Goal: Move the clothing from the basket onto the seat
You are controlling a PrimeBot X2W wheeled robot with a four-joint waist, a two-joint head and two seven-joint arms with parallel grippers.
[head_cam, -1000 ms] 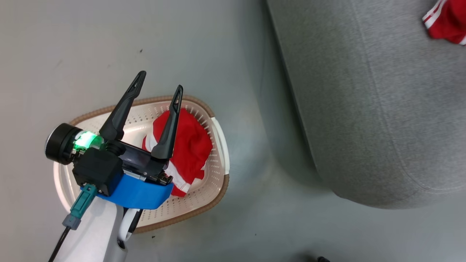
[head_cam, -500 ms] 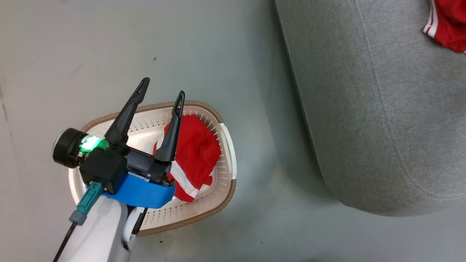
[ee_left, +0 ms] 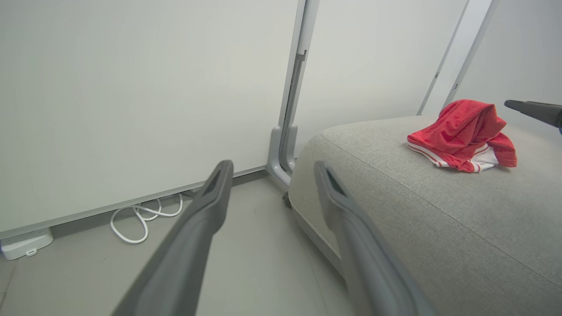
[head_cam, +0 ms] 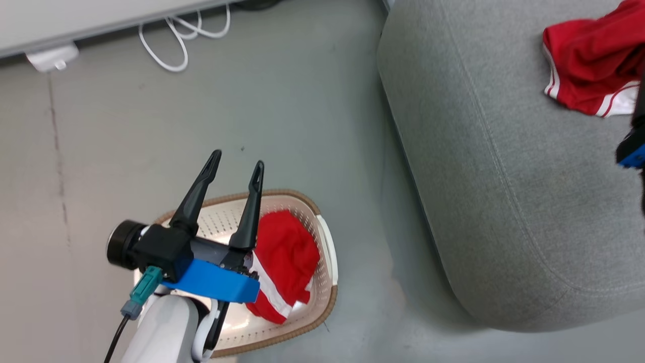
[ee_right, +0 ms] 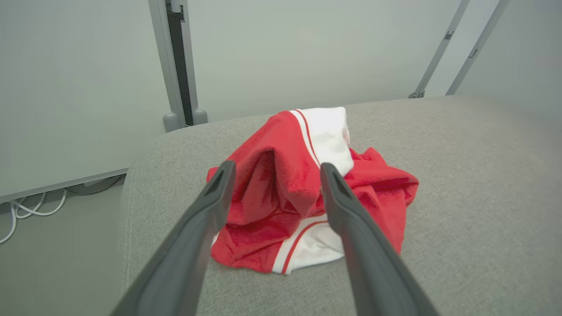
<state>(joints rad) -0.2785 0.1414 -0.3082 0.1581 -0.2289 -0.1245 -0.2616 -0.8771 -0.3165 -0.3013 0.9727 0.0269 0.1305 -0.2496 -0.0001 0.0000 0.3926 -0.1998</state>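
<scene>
**Second garment: get the left gripper pointing down before you grab**

Half done, by my read. The garment on the seat [head_cam: 589, 70] lies bunched up near the far right of the seat [head_cam: 504, 176]. The garment in the basket [head_cam: 287, 257] is crumpled against the wall nearest the seat. The basket [head_cam: 289, 194] stands on the floor [head_cam: 151, 126], near the seat but apart from it.

The left gripper [head_cam: 238, 159] hangs over the basket with its fingers spread wide and nothing between them. Its wrist view looks out at the wall and the seat, not into the basket, so the fingers point outward rather than down.

- Tilt the wrist so both fingers aim at the red heap.
- Shift toward the seat side. In the head view only the right-hand finger overlaps the cloth.
- Come down on the high middle of the heap, not on the striped edge. A thick fold should hold better than a thin hem.
- Keep the tips off the perforated wall and the rim. The basket looks light and would likely drag or tip.
- Lift straight up until the cloth clears the rim, then swing across.

The right gripper [ee_right: 276, 169] is also spread and empty, with its fingers pointing at the garment on the seat. I can't tell if they touch. Keep it clear so it doesn't pull that piece along, and drop the second one on bare cushion.
</scene>
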